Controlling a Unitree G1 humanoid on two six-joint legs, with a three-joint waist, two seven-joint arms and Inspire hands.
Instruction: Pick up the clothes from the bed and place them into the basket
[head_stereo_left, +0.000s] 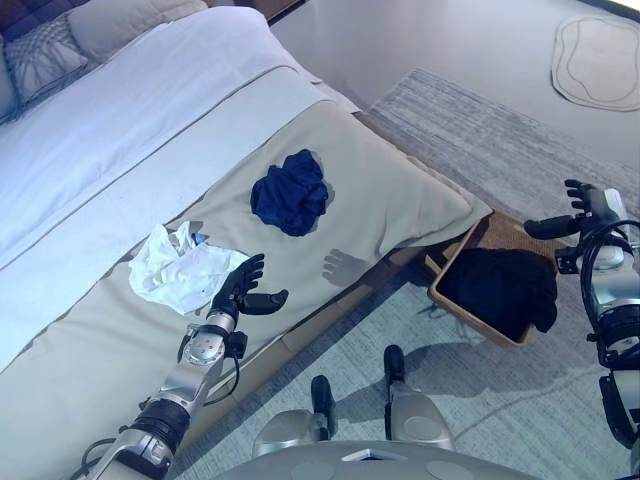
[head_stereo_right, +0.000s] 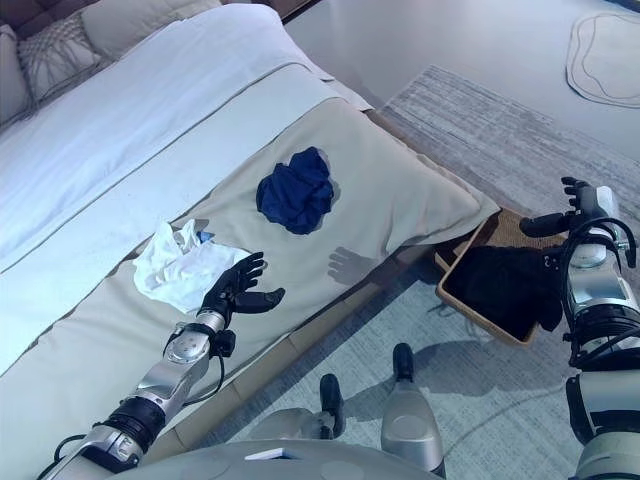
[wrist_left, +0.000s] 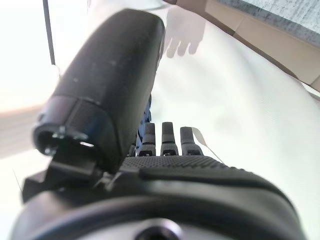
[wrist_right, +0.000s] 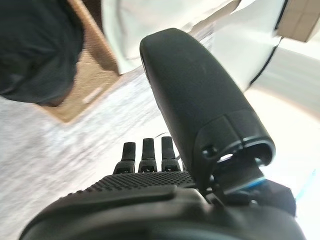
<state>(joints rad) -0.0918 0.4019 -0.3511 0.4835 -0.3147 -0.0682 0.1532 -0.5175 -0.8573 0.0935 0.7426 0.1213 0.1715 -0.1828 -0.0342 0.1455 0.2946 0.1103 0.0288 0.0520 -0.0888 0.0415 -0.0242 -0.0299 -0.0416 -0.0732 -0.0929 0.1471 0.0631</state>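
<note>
Left eye view has the whole setup, so going left to right. The white garment is crumpled on the beige bed cover, and the left hand sits just beside its right edge with the fingers spread and the thumb sticking out, holding nothing. The fingertips don't actually touch the cloth yet.

Further up the cover, well apart from the hand, there's a dark blue garment in a bunched heap.

On the floor by the bed's corner is the basket, with a black garment already in it, a bit draped over the rim on the right. The right hand hovers beyond the basket, fingers relaxed and empty.

What I'd worry about: the white piece is loose and spread out, so closing on just an edge could drag it along or let part of it slip and fall on the rug on the way over. Basket is partly tucked under the overhanging cover too, so a sloppy drop could land on the bed edge or floor. And the black garment hanging over the rim could get pulled out if a hand brushes it.
</note>
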